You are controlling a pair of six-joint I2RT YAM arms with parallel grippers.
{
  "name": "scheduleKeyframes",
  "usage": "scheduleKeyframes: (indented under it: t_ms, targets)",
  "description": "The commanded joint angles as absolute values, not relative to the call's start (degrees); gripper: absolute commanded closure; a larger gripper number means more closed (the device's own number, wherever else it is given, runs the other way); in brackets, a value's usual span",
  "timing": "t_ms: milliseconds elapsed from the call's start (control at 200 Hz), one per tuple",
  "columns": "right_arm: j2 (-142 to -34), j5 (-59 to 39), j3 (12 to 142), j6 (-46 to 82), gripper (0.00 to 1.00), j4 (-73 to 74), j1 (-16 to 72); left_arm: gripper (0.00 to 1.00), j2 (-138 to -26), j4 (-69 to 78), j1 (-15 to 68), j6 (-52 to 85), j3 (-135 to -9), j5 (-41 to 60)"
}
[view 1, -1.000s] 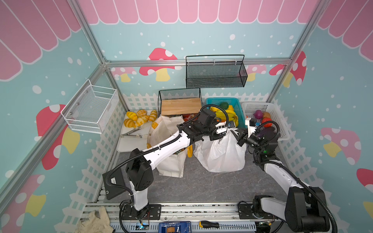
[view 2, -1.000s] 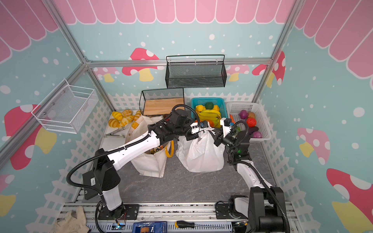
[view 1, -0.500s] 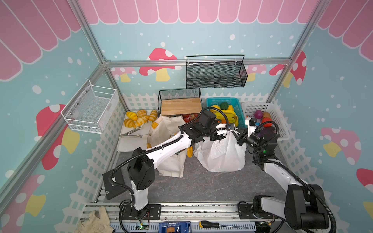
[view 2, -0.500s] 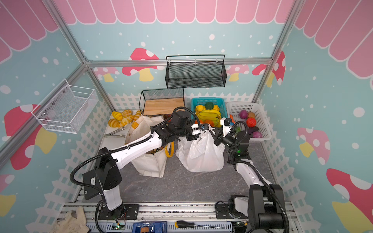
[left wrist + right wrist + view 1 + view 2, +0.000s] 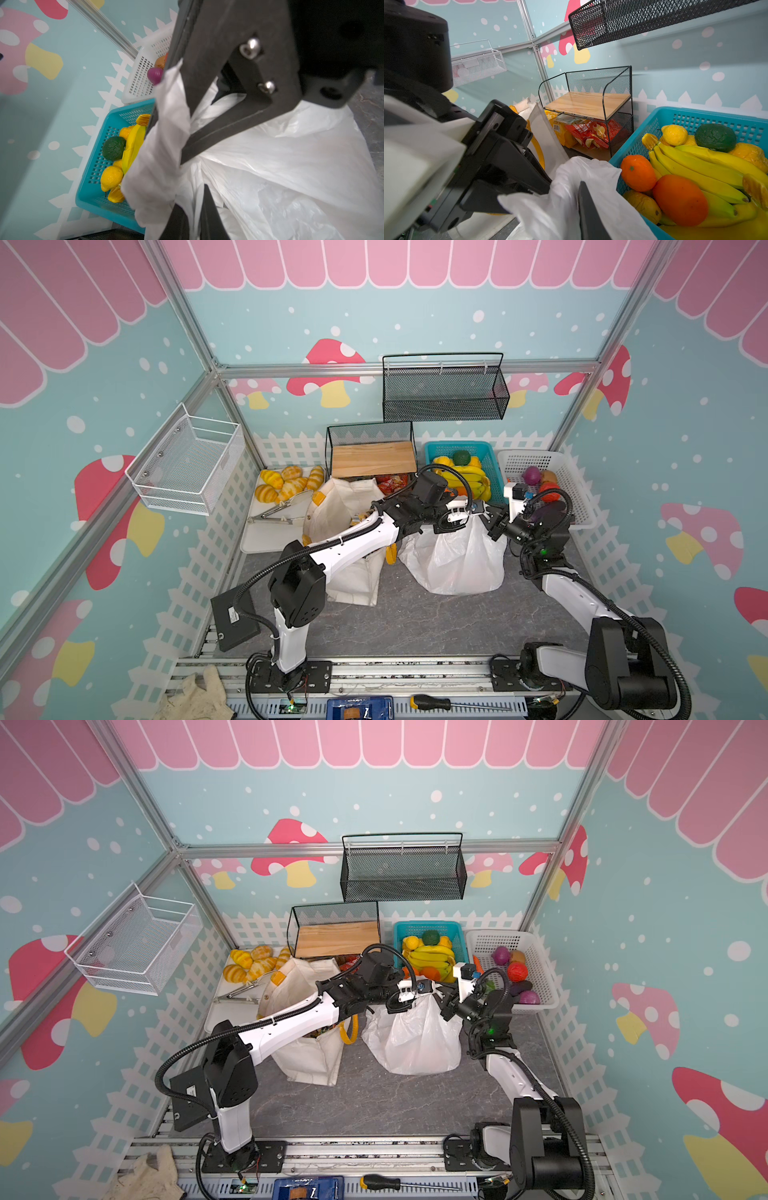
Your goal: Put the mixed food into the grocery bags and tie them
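**Thin crinkly white plastic carrier bag [image 5: 453, 560]: handle stretched between two grippers**

The left gripper [image 5: 191, 199] has its jaws together on a twisted white band of the bag's handle. In the left wrist view the film is pinched between the two dark fingers [image 5: 209, 218] at the bottom centre of the frame. From there the band runs toward the upper middle. The right gripper [image 5: 493, 523] sits just beside it, in the same loose film. Only one of its fingers shows in the right wrist view, so I cannot tell whether its jaws are apart or pressed on plastic.

In both top views the grippers meet just right of centre, nearly tip to tip above the bag's gathered mouth. The left arm extends in from the left of the frame and the right arm from the right. The handle's long axis therefore lies roughly along the line between them, side to side in the frame, and each arm is at its own end. The bag's bulk sags toward the lower edge. This looks like the tying step, and a pull apart along that line would need a sure right-hand grip.

The bag stands on the grey tabletop [image 5: 415, 626], just right of the cream canvas tote with yellow-orange handles [image 5: 345, 506]. It is in front of the teal plastic basket [image 5: 457, 444] of fruit. Its contents are hidden.
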State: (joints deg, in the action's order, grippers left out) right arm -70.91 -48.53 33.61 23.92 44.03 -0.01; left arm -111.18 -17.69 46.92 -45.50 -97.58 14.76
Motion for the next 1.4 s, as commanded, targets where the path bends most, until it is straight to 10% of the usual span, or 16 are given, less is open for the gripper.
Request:
scheduleKeyframes:
  t_ms: [0, 806, 1076, 1396]
  targets:
    - [-70.8, -50.3, 35.4, 21.5, 0.82, 43.4, -0.1, 0.94, -112.7, -17.8, 46.9, -46.8, -99.3, 14.9]
    - [-70.0, -47.1, 36.2, 13.5, 0.56, 38.0, 0.0, 1.0, -112.9, -17.8, 46.9, -46.7, -99.6, 16.1]
    - [-72.8, -46.8, 37.6, 14.5, 0.72, 40.0, 0.5, 0.99, -113.7, -17.9, 46.9, -46.8, -100.1, 15.9]
    - [-71.4, -46.2, 38.5, 10.1, 1.0, 37.2, 0.4, 0.73, -112.4, -27.4, 46.3, -48.2, -102.4, 18.2]
